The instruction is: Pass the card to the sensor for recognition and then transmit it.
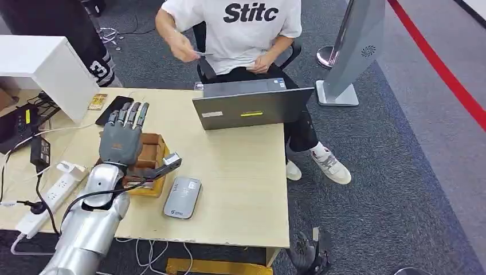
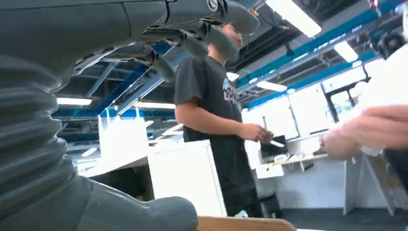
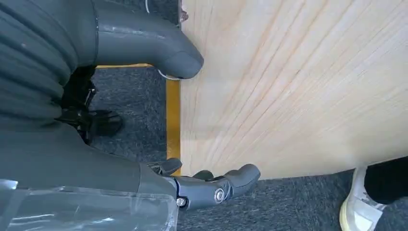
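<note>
A seated person in a white T-shirt holds a thin card point(image 1: 202, 54) in one hand, behind the laptop and well away from both my hands. The grey card sensor point(image 1: 182, 197) lies flat near the table's front edge. My left hand point(image 1: 123, 134) hovers over a small brown cardboard box point(image 1: 150, 153), fingers stretched out and apart, thumb point(image 1: 167, 165) pointing forward under the palm, nothing in it. In its wrist view the left hand point(image 2: 57, 144) holds nothing either. My right hand point(image 3: 202, 185) hangs empty beside the table's edge, fingers loosely apart.
An open grey laptop point(image 1: 252, 106) stands at the table's far side. A phone point(image 1: 114, 110), a power strip point(image 1: 54, 192) and cables lie on the left. A white box point(image 1: 43, 66) stands far left. A grey kiosk stand point(image 1: 355, 48) is to the right. A second person point(image 2: 211, 120) stands nearby.
</note>
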Controlling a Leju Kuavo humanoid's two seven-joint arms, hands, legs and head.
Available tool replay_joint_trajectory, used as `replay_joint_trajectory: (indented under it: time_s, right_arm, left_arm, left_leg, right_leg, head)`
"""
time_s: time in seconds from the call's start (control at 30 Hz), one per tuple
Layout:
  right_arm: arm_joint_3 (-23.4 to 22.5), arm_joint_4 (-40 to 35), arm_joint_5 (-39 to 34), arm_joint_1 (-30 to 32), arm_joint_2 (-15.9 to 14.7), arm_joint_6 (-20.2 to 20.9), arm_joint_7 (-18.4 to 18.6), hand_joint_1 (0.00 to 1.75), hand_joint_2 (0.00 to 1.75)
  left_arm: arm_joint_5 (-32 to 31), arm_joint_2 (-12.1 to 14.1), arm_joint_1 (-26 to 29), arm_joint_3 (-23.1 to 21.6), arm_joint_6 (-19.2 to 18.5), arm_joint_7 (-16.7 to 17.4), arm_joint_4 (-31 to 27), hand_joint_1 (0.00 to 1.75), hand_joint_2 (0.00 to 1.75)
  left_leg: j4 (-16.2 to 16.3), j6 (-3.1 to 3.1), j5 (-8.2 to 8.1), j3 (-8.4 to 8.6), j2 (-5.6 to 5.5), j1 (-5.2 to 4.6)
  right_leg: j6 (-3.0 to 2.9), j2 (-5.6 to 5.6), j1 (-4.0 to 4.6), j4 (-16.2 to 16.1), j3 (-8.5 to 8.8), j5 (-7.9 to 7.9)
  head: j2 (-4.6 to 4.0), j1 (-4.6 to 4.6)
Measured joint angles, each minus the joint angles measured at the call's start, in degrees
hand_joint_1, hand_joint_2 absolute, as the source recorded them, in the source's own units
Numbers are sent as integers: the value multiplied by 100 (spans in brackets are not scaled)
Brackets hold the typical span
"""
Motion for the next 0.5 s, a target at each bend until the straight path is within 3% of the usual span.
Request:
replay_joint_trajectory:
  time_s: [0.13, 0.3, 0.5]
  right_arm:
    - [-4, -2, -74, 31, -4, -2, -72, 0, 175]
    - [-57, -4, -166, 116, -28, -2, -149, 0, 175]
    - [-90, -20, -164, 144, -44, -2, -181, 0, 175]
  left_arm:
    - [57, -96, 625, 6, -105, -349, -809, 0, 175]
    - [219, -267, 1468, -33, -227, -496, -1706, 0, 175]
    - [417, -297, 1775, -61, -413, -579, -2158, 0, 175]
  left_leg:
    - [0, 1, -4, 0, 1, -1]
    - [0, 6, -8, -1, 0, -1]
    - [-1, 4, -6, 2, 1, -1]
  right_leg:
    - [2, 1, -2, -2, 0, -2]
    - [4, 0, -2, -6, -2, -4]
    - [3, 0, -1, -5, 0, -2]
  head:
    - [0, 2]
    - [0, 2]
    - [0, 2]
